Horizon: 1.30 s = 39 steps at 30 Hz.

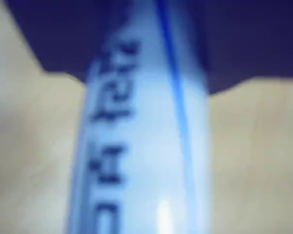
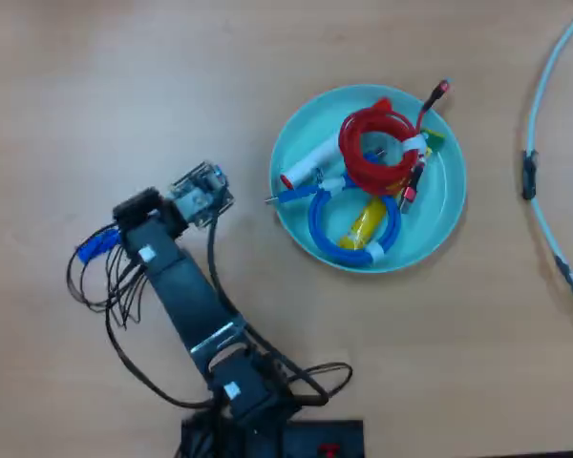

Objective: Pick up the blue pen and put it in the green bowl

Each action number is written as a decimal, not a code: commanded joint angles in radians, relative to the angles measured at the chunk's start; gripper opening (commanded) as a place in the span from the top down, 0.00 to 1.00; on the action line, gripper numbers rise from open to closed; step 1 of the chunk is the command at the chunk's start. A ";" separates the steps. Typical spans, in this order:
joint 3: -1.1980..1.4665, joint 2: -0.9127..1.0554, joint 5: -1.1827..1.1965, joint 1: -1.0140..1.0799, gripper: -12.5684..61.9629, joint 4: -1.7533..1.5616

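**Operator:** Pale wooden counter (image 2: 95, 76) fills the overhead view, bare apart from the arm, the green bowl (image 2: 451, 212) to its right and a light cable (image 2: 544, 86) curving down the right edge. My arm reaches up and left from its base at the bottom edge, and the gripper (image 2: 124, 234) sits well apart from the bowl.

**Observer:** Where's the blue pen?

**Operator:** From above I see only its blue cap (image 2: 97, 244) sticking out to the left of the gripper; the arm hides the barrel. The bowl already holds a red coiled cable (image 2: 355, 143), a blue coiled one (image 2: 317, 221), a white marker with a red end (image 2: 310, 162) and something yellow (image 2: 363, 221).

**Observer:** And the wrist view?

**Operator:** Very blurred. The blue pen (image 1: 141, 146) runs top to bottom through the middle, white barrel with blue printing, filling the frame because it lies right under the camera. Dark shapes sit across the top and counter shows at both sides.

**Observer:** Is it gripped?

**Operator:** Yes. The gripper stands nearly shut and has closed on the barrel. I judge I'm past the grasp itself; the carry to the bowl is not yet done.
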 commanded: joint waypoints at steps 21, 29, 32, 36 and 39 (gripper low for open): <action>0.008 0.048 0.005 0.411 0.92 -0.236; 0.011 0.046 0.005 0.568 0.91 -0.233; 0.018 0.044 0.003 0.617 0.91 -0.233; 0.029 0.044 -0.002 0.692 0.92 -0.233; 0.017 0.034 -0.005 0.721 0.91 -0.236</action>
